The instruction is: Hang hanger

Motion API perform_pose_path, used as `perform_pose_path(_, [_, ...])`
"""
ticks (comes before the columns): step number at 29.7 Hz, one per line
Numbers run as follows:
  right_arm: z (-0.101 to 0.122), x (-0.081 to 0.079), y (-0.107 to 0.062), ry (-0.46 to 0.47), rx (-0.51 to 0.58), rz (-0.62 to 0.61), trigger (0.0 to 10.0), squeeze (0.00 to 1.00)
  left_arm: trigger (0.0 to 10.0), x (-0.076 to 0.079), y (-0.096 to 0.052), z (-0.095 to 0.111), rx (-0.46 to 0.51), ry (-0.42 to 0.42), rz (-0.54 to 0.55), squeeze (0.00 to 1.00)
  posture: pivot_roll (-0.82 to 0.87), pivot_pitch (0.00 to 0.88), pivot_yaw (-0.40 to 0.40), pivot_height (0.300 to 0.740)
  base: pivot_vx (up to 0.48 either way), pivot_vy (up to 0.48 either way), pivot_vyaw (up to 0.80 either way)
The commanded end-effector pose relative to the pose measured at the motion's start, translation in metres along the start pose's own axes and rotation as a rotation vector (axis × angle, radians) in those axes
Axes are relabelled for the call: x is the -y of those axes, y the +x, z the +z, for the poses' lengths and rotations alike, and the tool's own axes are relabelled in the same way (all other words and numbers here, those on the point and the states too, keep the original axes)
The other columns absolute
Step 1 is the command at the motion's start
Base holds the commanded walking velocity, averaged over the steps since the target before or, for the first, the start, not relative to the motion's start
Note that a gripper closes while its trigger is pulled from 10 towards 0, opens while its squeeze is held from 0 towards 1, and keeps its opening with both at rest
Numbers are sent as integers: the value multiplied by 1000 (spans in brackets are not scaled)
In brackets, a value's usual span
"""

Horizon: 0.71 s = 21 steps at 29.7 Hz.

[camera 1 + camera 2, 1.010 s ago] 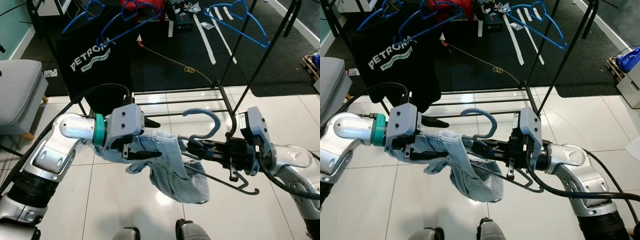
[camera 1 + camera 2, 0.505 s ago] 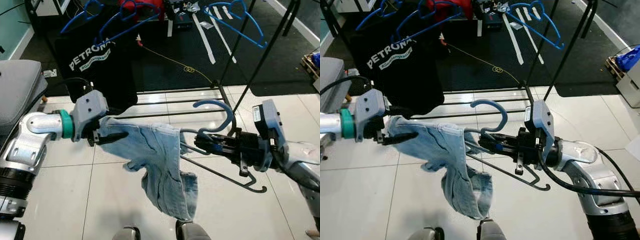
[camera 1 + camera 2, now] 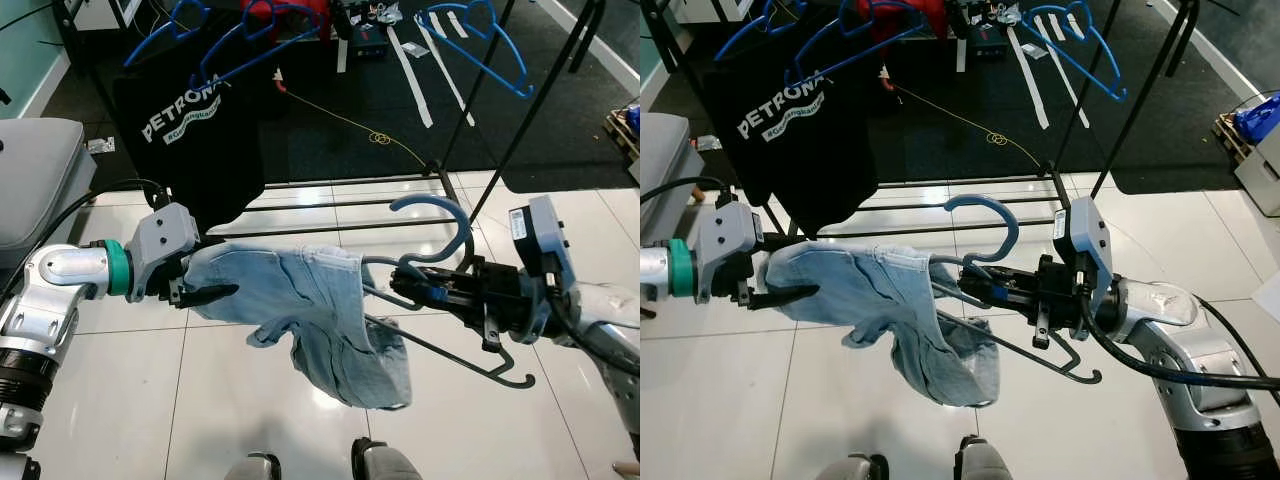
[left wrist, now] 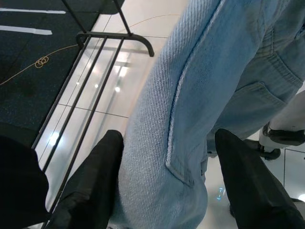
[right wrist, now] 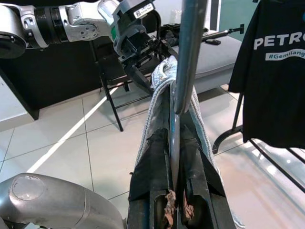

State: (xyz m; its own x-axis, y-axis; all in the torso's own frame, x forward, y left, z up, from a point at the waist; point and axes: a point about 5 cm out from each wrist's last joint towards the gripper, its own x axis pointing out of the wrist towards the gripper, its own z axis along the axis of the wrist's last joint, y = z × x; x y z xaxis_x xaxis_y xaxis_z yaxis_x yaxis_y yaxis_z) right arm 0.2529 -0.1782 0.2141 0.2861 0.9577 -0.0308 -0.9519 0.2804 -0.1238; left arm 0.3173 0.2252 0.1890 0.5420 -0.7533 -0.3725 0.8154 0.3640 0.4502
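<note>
My right gripper (image 3: 405, 290) is shut on the neck of a dark hanger (image 3: 450, 355); its blue-grey hook (image 3: 440, 215) curls upward. A pair of light blue jeans (image 3: 310, 300) drapes over the hanger's left arm, one leg hanging toward the floor. My left gripper (image 3: 205, 282) is open around the jeans' far end, to the left of the hanger. In the left wrist view, denim (image 4: 190, 95) fills the gap between the black fingers (image 4: 90, 186). The right wrist view looks along the hanger's rod (image 5: 188, 52), with the jeans bunched against it.
A black clothes rack (image 3: 470, 120) stands ahead with its base rails (image 3: 340, 185) on the white tiles. On its bar hang a black PETRONAS T-shirt (image 3: 195, 120) and several blue hangers (image 3: 480, 40). A grey seat (image 3: 35, 180) sits at the left.
My left gripper pulled the jeans' far end out to the left, away from the hanger, and moved down a little. The right gripper lifted the hanger slightly.
</note>
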Motion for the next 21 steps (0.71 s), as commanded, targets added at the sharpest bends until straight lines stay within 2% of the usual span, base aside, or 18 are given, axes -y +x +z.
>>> perform_pose_path(1, [10,-3,-1,-35,39,19,10000,0,7922,4,0,-9,-11,-45,-17,0,-64,94,67,740,0,0,0])
perform_pose_path(2, [10,-3,-1,-35,39,19,10000,0,7922,4,0,-9,-11,-45,-17,0,-64,94,67,740,0,0,0])
perform_pose_path(3, [11,-3,-1,-36,39,19,10000,0,3882,4,0,-9,-5,-60,-18,0,-66,92,64,740,0,0,0])
perform_pose_path(4, [11,-3,-1,-36,38,20,10000,0,1804,4,0,-9,6,-69,-14,0,-66,92,64,740,0,0,0])
perform_pose_path(6, [10,-3,-1,-36,37,20,10000,0,1804,3,0,-8,13,-73,-10,0,-66,92,64,740,0,0,0])
perform_pose_path(7, [11,-3,-1,-36,36,20,10000,0,0,2,0,-8,23,-79,-4,0,-67,90,66,740,0,0,0])
perform_pose_path(21, [11,-1,-3,-42,34,6,10000,0,0,-4,-7,-12,41,-117,30,0,-70,80,63,740,0,0,0])
